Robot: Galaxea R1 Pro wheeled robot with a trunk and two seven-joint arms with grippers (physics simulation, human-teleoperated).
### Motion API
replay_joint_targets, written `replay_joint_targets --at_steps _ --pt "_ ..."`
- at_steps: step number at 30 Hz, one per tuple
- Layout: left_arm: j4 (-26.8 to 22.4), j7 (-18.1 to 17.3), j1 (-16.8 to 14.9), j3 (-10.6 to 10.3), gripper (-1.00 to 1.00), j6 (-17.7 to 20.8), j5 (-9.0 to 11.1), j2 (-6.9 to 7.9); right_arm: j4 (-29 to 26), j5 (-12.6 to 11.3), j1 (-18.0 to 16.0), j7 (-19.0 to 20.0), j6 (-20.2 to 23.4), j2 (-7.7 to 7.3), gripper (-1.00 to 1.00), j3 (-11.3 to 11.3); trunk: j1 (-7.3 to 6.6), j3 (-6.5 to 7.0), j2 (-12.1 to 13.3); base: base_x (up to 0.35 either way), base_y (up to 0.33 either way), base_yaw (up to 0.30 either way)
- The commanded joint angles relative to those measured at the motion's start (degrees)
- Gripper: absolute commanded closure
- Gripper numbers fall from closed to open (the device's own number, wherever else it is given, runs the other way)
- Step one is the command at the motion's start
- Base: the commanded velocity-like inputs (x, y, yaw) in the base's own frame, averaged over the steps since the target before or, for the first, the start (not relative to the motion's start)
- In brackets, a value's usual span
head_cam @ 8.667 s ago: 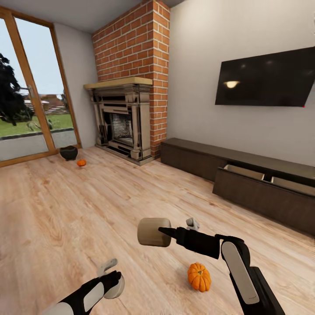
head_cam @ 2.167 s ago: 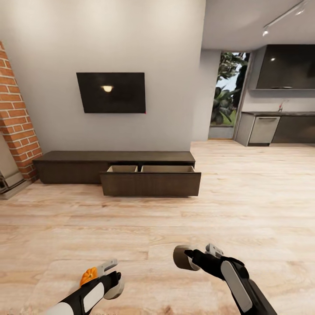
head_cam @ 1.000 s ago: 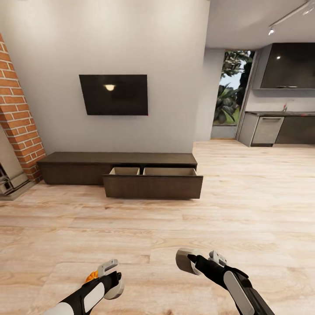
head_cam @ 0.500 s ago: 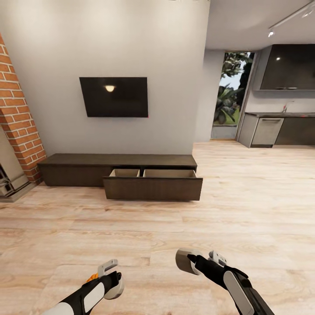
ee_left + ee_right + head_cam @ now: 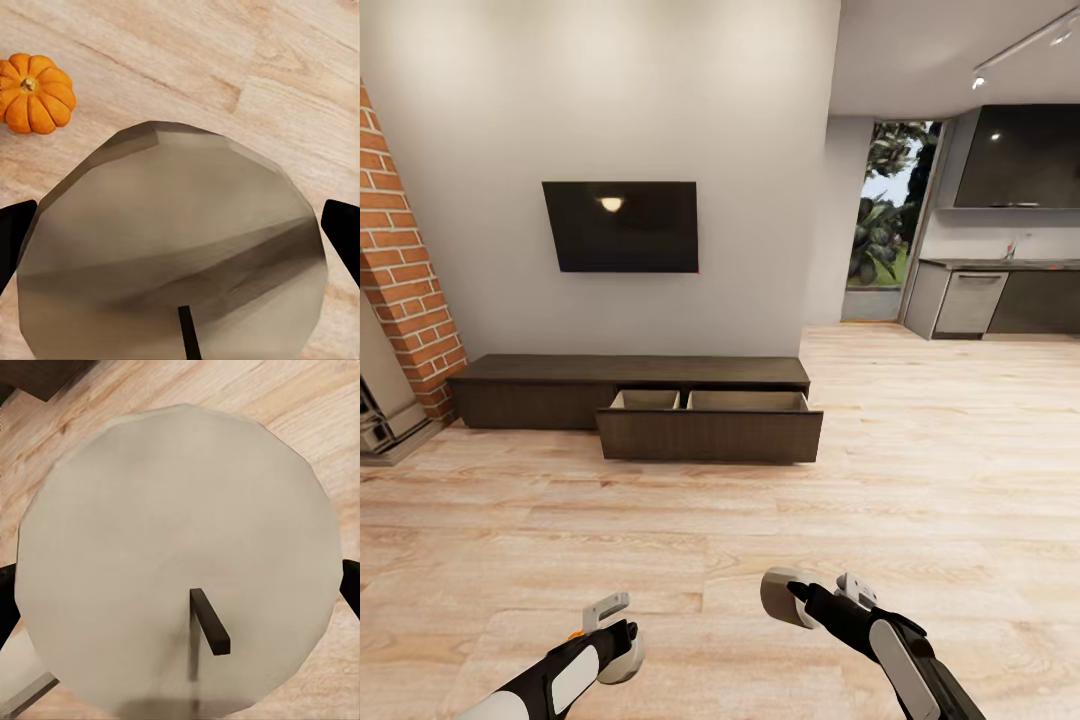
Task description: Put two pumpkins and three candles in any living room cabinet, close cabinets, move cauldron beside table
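Since half a second ago, little has shifted: my view has tipped slightly upward, and both arms hang as they did.

Item 1, cabinet (image 5: 630, 385): long, low, dark brown, well ahead of both hands, against the wall below the television (image 5: 621, 227). Its drawer (image 5: 710, 432) stands pulled out, pale inside, open to receive goods.

Item 2, floor (image 5: 920, 470): pale wood planks between me and the cabinet.

Item 3, candle in right hand (image 5: 784, 597): thick cream cylinder, wick (image 5: 209, 621) facing the wrist camera. Right hand (image 5: 802, 600) clamped across its sides.

Item 4, candle in left hand (image 5: 172, 251): same kind, darker in shade, gripped by the left hand (image 5: 612, 640) with a finger at either side.

Item 5, pumpkin (image 5: 35, 91): small, orange, ribbed, lying on the floor just beyond the left hand's candle.

Handling, my judgement: candles are stiff, light, smooth-sided, likely to slip if grip loosens; hold across the round wall at mid-height. Pumpkin is rigid; take it across the ribs, not the stem.
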Motion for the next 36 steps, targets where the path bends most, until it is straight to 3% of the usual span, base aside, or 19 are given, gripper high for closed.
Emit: replay_joint_targets --at_steps 1,14,16,18,20,22,24,36 --pt "-0.17 0.48 -0.01 -0.44 1.0 0.22 0.4 0.06 -0.04 -0.37 -0.03 -0.13 0.14 -0.05 1.0 0.1 -0.23 0.13 0.39 0.0 0.0 0.0" --pt "-0.23 1.04 -0.01 -0.83 1.0 0.37 -0.01 0.07 -0.04 -0.23 -0.03 -0.58 -0.07 -0.25 1.0 0.11 -3.09 2.89 5.6 0.0 0.0 0.0" --pt "-0.27 2.4 -0.01 -1.48 1.0 0.44 -0.62 0.03 -0.01 1.28 -0.03 -0.82 -0.36 -0.29 1.0 0.12 -3.52 3.25 6.4 0.0 0.0 0.0" --pt "-0.27 5.98 -0.01 -2.6 1.0 0.65 -2.84 -1.41 0.08 9.3 -0.03 -2.04 -0.46 -0.06 1.0 0.03 -3.96 3.62 7.2 0.0 0.0 0.0" --pt "-0.25 9.0 -0.01 -2.91 1.0 0.71 -4.98 -2.93 0.1 15.08 -0.03 -3.22 -0.47 0.1 1.0 -0.15 -4.4 3.98 8.01 0.0 0.0 0.0" --pt "-0.21 11.88 -0.01 -3.0 1.0 0.75 -7.28 -3.9 0.09 19.35 -0.03 -4.03 -0.48 0.24 1.0 -0.3 -4.84 4.33 8.81 0.0 0.0 0.0" --pt "-0.18 13.28 -0.01 -2.99 1.0 0.81 -8.91 -4.32 0.12 21.69 -0.03 -4.41 -0.48 0.29 1.0 -0.43 -4.84 4.33 8.81 0.0 0.0 0.0" --pt "-0.24 13.49 -0.01 -3.0 1.0 0.83 -9.62 -4.49 1.73 22.91 -0.03 -4.68 -0.9 0.39 1.0 -0.48 -4.84 4.33 8.81 0.109 0.0 0.0"
